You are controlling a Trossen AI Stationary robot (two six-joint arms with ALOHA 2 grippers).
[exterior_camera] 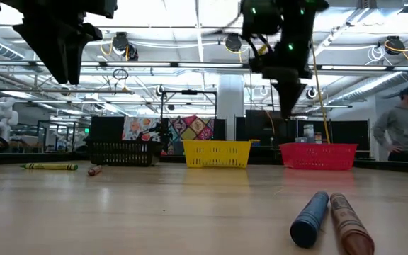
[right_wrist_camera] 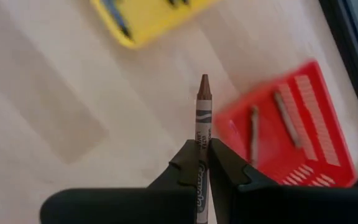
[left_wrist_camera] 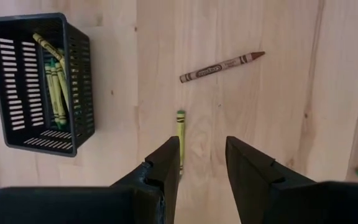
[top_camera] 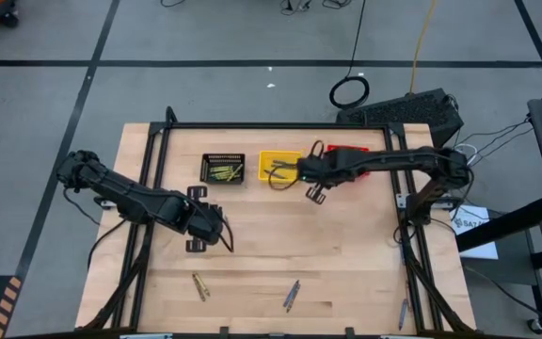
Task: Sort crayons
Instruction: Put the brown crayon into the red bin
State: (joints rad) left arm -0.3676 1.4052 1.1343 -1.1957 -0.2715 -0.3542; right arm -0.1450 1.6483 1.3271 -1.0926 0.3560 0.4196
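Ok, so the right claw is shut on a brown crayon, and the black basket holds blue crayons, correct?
Not quite. The right claw is indeed shut on a brown crayon, but the black basket holds olive-yellow crayons, not blue ones. The left wrist view shows them lying inside it.

the table (top_camera: 346, 254) was pale, matt wood with visible grain. the baskets (left_wrist_camera: 36, 81) looked like slotted plastic mesh. a brownish-red crayon (right_wrist_camera: 202, 118) wore a matt paper wrapper; the fingers (left_wrist_camera: 166, 168) were matt black.
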